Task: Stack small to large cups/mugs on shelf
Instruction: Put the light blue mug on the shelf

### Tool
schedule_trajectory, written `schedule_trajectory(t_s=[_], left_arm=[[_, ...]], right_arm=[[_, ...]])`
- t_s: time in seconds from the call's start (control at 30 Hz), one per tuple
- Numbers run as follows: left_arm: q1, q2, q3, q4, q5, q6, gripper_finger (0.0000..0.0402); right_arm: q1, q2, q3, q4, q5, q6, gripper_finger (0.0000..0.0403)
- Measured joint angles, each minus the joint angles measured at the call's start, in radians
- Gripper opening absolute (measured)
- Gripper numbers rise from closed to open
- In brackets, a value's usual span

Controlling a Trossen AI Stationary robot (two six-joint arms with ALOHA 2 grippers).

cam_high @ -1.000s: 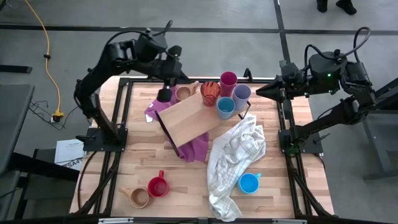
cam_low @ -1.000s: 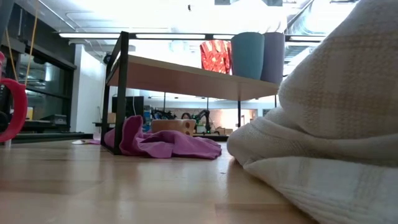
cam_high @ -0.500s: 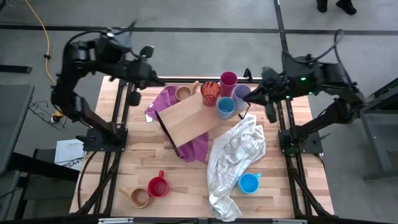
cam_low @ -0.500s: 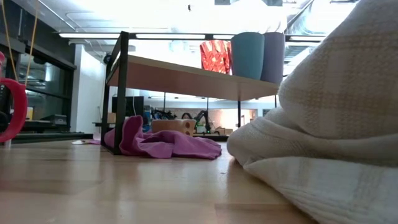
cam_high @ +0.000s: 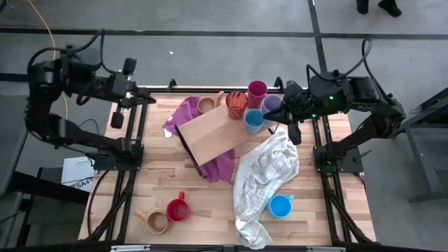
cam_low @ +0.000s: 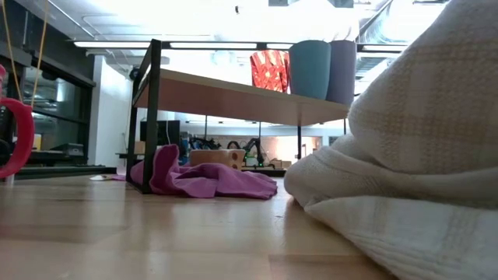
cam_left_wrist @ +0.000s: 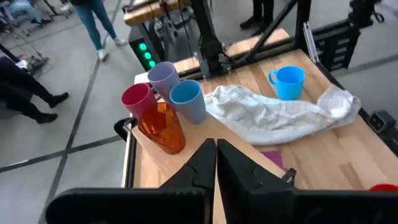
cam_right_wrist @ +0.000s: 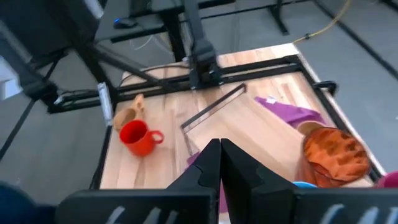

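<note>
My left gripper (cam_left_wrist: pixel 216 152) hung with fingers pressed together, holding nothing, off the table's far-left corner, well away from the shelf (cam_high: pixel 212 133). My right gripper (cam_right_wrist: pixel 220 152) was likewise pinched closed and empty, just right of the shelf's far end. On that end stood four cups bunched together: a magenta tumbler (cam_high: pixel 257 91), a lavender tumbler (cam_high: pixel 271 106), a blue cup (cam_high: pixel 254 121) and an orange ribbed cup (cam_high: pixel 236 104). They looked like thin, light plastic, slick and easily tipped; I judged the rim the best hold. A tan mug (cam_high: pixel 206 105) sat beside the shelf. Well nearer than the shelf, on the pale wooden table (cam_high: pixel 210 203), lay a red mug (cam_high: pixel 177 209), another tan mug (cam_high: pixel 156 222), a blue mug (cam_high: pixel 281 206), a white towel (cam_high: pixel 266 175) and purple cloth (cam_high: pixel 183 113).
</note>
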Motion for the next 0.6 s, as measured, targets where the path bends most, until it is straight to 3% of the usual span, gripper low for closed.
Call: schedule_trajectory(t_s=[0.33, 0.6], left_arm=[[0.0, -0.339, -0.496, 0.326, 0.074, -0.165, 0.0005], [0.0, -0.455, -0.65, 0.448, 0.094, -0.239, 0.0005]], right_arm=[[0.135, -0.022, 0.0, -0.001, 0.222, 0.076, 0.0], [0.207, -0.023, 0.0, 0.075, 0.296, 0.073, 0.0]])
